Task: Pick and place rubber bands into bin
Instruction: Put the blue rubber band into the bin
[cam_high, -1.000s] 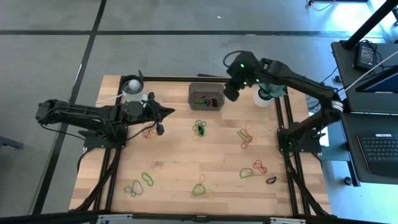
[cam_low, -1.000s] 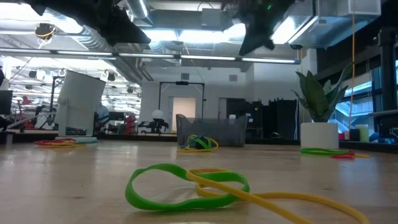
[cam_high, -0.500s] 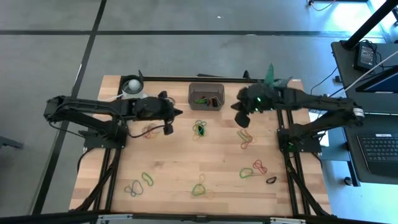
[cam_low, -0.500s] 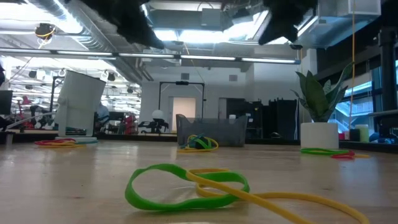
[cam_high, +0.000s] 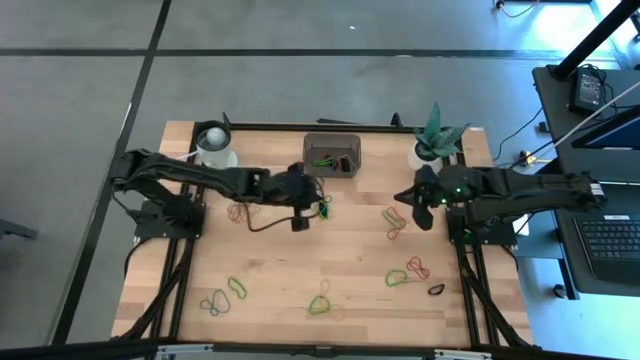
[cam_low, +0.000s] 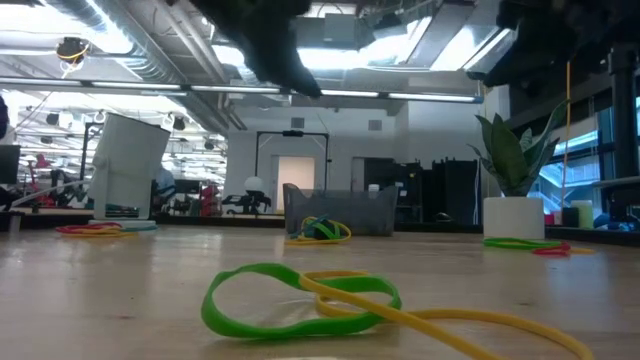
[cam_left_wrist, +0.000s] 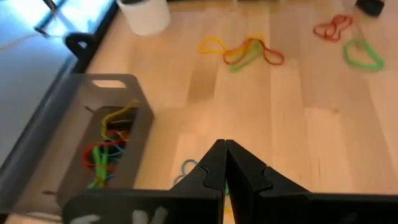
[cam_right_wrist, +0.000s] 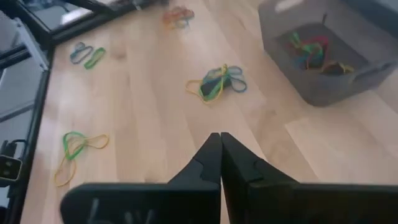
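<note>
Both claws clenched, nothing in them
Left claw (cam_high: 322, 197) above the band clump (cam_high: 320, 208) at the bin's (cam_high: 331, 154) 6 o'clock; right claw (cam_high: 398, 199) probably over the surface (cam_high: 280, 260) near 3.

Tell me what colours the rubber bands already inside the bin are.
Green, red and yellow rubber bands lie in the bin; the left wrist view shows them best.

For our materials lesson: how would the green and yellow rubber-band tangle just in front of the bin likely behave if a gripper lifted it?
The tangle is thin interlaced loops, so it would probably droop limply and lift together. It looks light beside the bin, unlikely to roll.
</note>
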